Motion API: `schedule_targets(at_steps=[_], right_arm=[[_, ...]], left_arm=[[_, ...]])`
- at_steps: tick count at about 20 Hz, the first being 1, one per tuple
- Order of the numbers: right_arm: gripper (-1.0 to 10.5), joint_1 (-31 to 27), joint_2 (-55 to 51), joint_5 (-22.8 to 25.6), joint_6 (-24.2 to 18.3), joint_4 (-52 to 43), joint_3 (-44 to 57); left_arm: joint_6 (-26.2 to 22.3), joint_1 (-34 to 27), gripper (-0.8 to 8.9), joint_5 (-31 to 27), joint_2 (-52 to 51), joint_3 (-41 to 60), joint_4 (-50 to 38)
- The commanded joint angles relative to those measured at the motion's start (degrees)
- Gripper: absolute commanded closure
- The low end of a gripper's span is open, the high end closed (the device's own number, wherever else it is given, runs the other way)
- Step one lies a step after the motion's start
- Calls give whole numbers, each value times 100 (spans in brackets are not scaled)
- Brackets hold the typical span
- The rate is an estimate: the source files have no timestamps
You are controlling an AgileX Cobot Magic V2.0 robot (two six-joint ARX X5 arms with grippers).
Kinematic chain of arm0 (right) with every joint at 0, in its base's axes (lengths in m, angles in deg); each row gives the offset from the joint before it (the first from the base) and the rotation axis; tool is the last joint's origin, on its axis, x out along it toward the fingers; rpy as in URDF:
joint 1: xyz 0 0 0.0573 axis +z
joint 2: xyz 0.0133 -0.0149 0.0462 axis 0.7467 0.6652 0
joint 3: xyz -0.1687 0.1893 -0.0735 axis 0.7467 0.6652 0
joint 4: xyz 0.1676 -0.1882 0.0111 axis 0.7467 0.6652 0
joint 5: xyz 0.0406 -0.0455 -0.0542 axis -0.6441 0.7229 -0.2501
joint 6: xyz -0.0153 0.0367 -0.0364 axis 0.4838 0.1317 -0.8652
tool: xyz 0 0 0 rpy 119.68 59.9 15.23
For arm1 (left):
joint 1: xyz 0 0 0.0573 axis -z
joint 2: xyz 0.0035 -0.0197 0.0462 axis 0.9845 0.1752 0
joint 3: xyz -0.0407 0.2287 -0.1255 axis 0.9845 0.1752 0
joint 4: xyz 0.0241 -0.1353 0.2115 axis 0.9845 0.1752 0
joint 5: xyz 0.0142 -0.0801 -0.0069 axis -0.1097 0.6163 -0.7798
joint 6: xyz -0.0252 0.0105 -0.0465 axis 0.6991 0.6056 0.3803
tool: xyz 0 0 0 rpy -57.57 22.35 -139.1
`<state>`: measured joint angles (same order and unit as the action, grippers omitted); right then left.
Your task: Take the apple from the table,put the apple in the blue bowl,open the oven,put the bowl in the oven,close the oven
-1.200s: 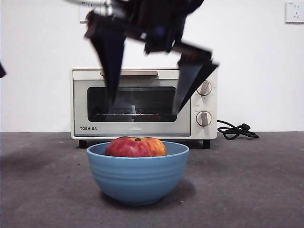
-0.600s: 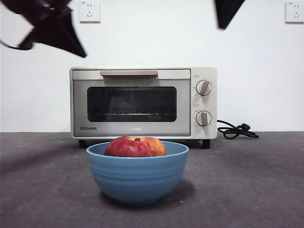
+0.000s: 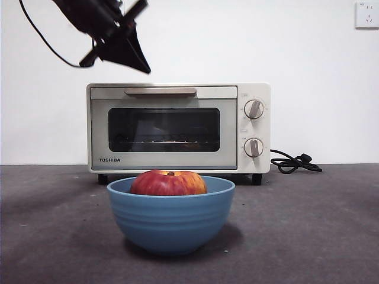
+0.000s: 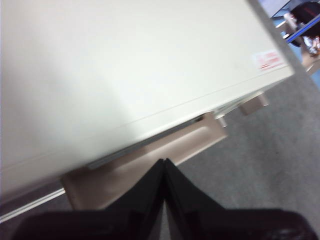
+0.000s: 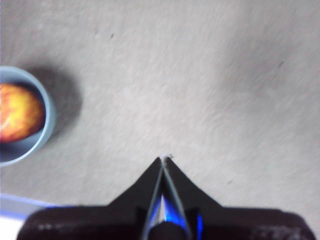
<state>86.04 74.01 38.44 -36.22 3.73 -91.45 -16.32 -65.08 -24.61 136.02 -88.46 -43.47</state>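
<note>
The red apple [image 3: 169,182] lies inside the blue bowl [image 3: 170,222], which stands on the dark grey table [image 3: 308,236] in front of the oven [image 3: 177,127]. The oven's dark glass door is closed. My left gripper [image 3: 142,66] hangs shut just above the oven's top left, near the tan bar handle [image 3: 160,92]. In the left wrist view the shut gripper [image 4: 164,161] points at that handle [image 4: 192,142] below the cream oven top [image 4: 125,65]. My right gripper [image 5: 164,159] is shut over bare table [image 5: 210,75], well apart from the bowl [image 5: 48,120] and apple [image 5: 17,112].
A black cord [image 3: 293,163] lies on the table to the right of the oven. Two knobs [image 3: 254,109] sit on the oven's right side. A wall socket [image 3: 367,15] is high on the white wall.
The right gripper, open above the bowl a second ago, rose out of the front view. The left arm came in from the top left toward the oven's handle.
</note>
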Motion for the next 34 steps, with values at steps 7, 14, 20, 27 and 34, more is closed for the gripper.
schedule_targets(at_steps=[7,14,20,27,34], right_arm=[[954,-4,-535,-240,503,-55,229],[954,-4,-542,-236,503,-341,229],[954,-4,-564,-234,505,-474,229],[954,-4,-564,-236,498,-481,229],[954,-4,-564,-221,503,-457,229]], left_arm=[[-72,20,819,4,503,11,378],[-793,85,819,-273,481,15,1408],[-1023,85,819,-555,345,179,1694],[-713,87,820,-544,-907,2277,153],[-533,225,820,-363,-1110,2793,-245]])
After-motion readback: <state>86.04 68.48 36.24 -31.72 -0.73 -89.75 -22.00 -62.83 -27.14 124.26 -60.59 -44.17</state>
